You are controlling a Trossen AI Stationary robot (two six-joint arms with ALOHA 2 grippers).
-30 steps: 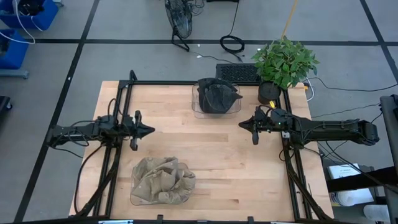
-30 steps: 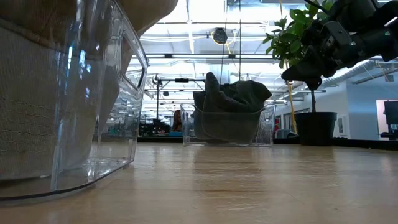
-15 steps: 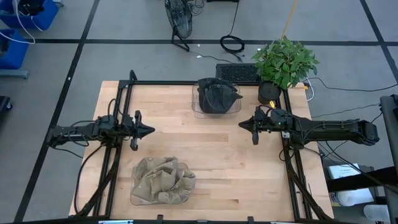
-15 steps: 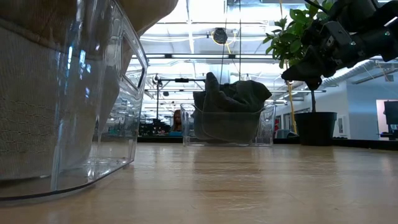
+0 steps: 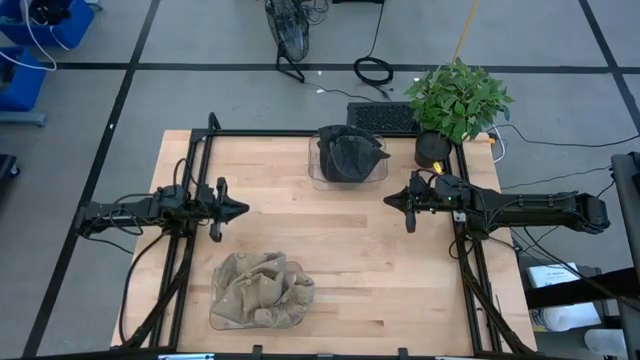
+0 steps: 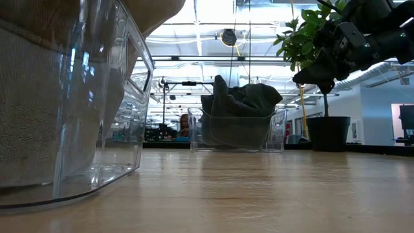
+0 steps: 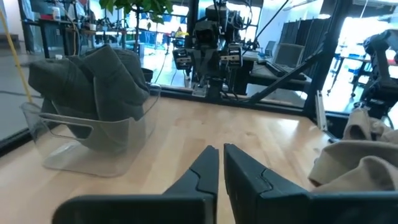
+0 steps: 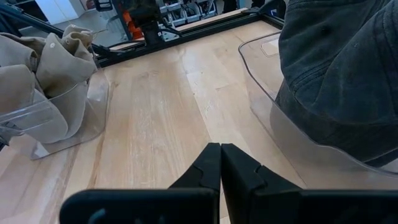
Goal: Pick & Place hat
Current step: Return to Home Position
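You can see only part of some things. In the low view the front clear bin [image 6: 97, 129] fills the side of the picture and is cut off at the top and the edge, so the brown caps [image 6: 39, 116] inside it show only in part, through the wall and past the rim. That view shows the right gripper [image 6: 314, 76] up high, partly cut off, and the left arm not at all. Far back behind the table the room is too small and busy to make out. The high view shows what the low view cannot: the left gripper [image 5: 232, 210] and the right gripper point at each other across the bare wooden table [image 5: 330, 250], well apart, and both hang above the wood. The wrist views show you the jaws best. The right jaws are pressed together and the left jaws are open a crack, with nothing between them. The brown caps are piled in their bin ahead of the left jaws and off to one side, close to them, and farther off from the right jaws. The dark gray caps [image 5: 350, 155] sit in the back clear bin [image 5: 318, 176], ahead of both pairs of jaws and off to the other side, nearer the right jaws. In the right wrist view that gray pile is so close that it runs off the picture. A green plant [image 5: 458, 98] in a dark pot stands just behind the right jaws at the table corner, and a black keyboard [image 5: 380, 117] lies past the back bin. Nothing stands on the wood between the two pairs of jaws.
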